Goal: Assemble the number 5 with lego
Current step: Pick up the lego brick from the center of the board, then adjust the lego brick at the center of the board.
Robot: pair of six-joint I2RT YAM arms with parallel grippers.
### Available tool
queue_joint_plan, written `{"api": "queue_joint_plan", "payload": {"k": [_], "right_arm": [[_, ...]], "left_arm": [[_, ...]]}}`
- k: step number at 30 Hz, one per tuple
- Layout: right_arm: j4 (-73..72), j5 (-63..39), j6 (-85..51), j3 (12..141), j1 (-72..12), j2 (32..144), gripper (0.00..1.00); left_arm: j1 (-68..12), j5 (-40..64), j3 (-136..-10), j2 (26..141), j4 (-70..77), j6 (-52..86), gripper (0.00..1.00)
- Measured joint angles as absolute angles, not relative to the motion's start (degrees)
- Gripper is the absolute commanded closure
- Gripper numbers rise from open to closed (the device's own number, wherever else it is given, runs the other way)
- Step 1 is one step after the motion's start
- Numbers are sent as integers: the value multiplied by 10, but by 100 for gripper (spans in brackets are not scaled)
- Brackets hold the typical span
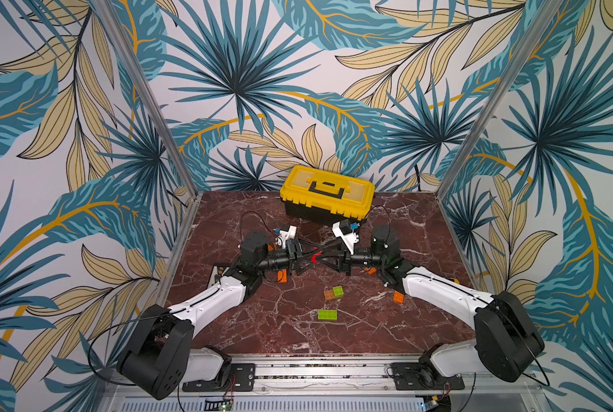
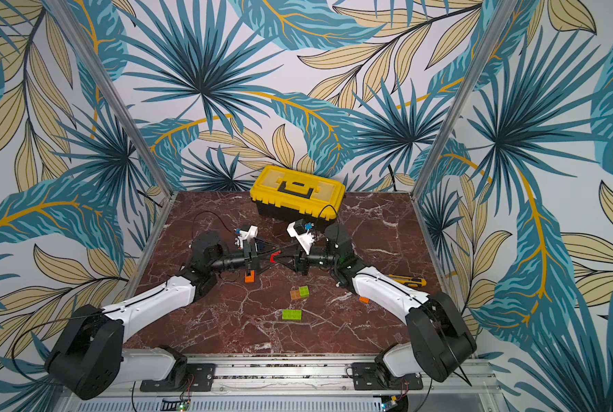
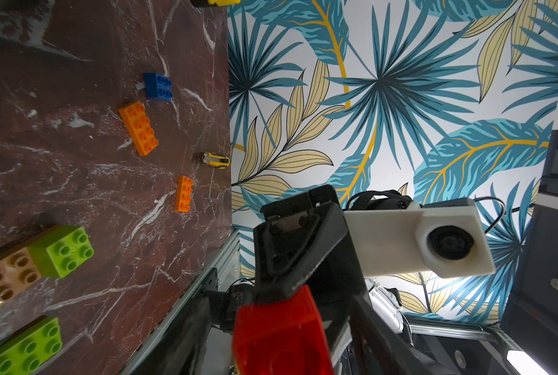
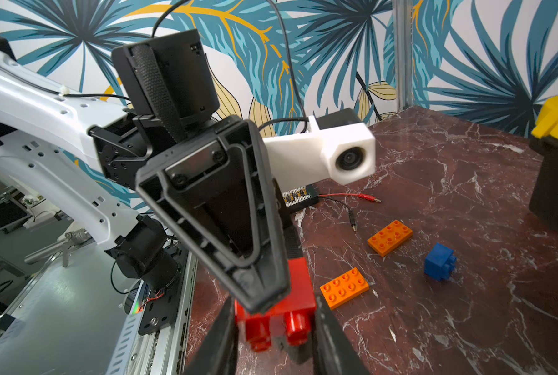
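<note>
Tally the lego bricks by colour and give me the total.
orange bricks: 4
blue bricks: 2
lime green bricks: 2
red brick: 1
tan brick: 1
Total: 10

Red-brown marble table [image 1: 423, 228], white veins; walls [image 1: 244, 89] in teal-and-tan leaf print. Yellow-lidded, black-based toolbox [image 1: 326, 194]. In front of it: red brick [image 4: 300, 285], orange brick [image 4: 389, 237], blue brick [image 4: 438, 261], lime green brick [image 1: 327, 314], tan brick [image 3: 8, 276].

Red brick [image 4: 276, 311] held aloft (studs sideways), lime oblong [image 1: 327, 314] lying flat, lime-and-tan pair [image 1: 333, 293] touching, orange oblongs [image 3: 138, 127] scattered
</note>
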State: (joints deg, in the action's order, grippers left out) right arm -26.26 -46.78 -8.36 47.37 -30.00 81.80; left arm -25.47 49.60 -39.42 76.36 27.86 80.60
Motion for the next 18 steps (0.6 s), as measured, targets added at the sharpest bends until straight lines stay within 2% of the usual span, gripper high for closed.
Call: {"api": "queue_joint_plan", "payload": {"k": [2, 6, 11, 18], "right_arm": [[-243, -447, -102, 473, -300, 809, 84], [-181, -385, -130, 462, -300, 766, 85], [-22, -280, -183, 466, -301, 701, 86], [242, -183, -267, 483, -316, 681, 88]], "left_arm": [[-255, 484, -395, 757, 247, 778, 0], [-255, 433, -413, 728, 101, 689, 0], [-266, 303, -466, 672, -93, 554, 0], [-329, 122, -473, 625, -212, 435, 0]]}}
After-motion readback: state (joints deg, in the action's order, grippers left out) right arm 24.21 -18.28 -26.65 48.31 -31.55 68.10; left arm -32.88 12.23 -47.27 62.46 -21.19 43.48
